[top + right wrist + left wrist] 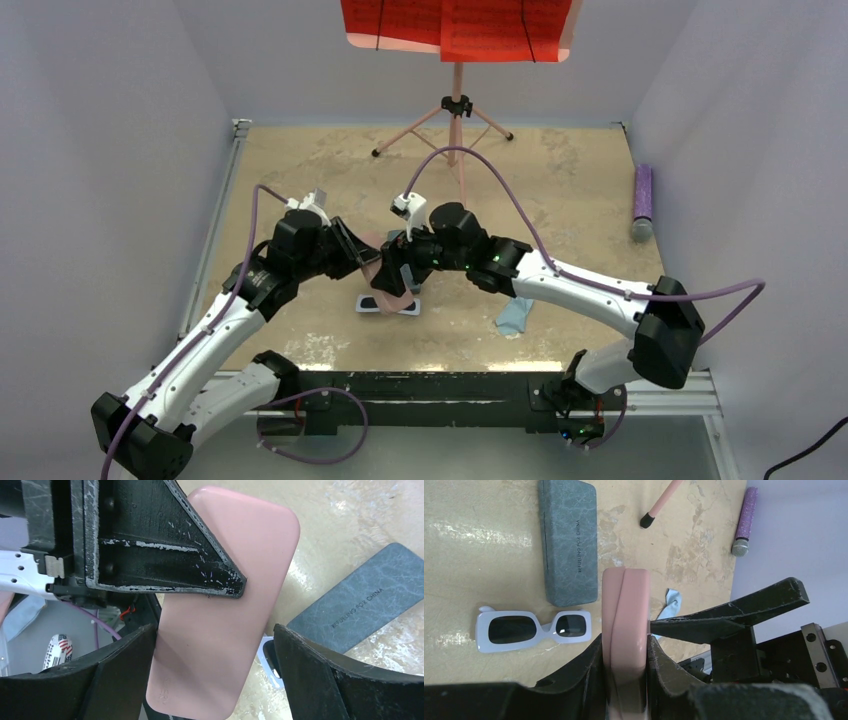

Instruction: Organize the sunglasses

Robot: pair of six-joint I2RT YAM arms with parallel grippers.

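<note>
Left claw [624, 652] pinches the smooth, rounded pink case [624, 605]; right claw [215, 645] straddles it, wide.

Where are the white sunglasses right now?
Left wrist view: white sunglasses lie flat on the table, beside the grey-blue case, left of the pink case.

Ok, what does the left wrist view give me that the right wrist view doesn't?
Left wrist only: the whole white sunglasses near the grey case, a light blue cloth, the purple microphone. Right wrist only: the broad face of the pink case, with the right pincer open around it. Both: the pink case clamped in the left pincer, and the grey case.
</note>
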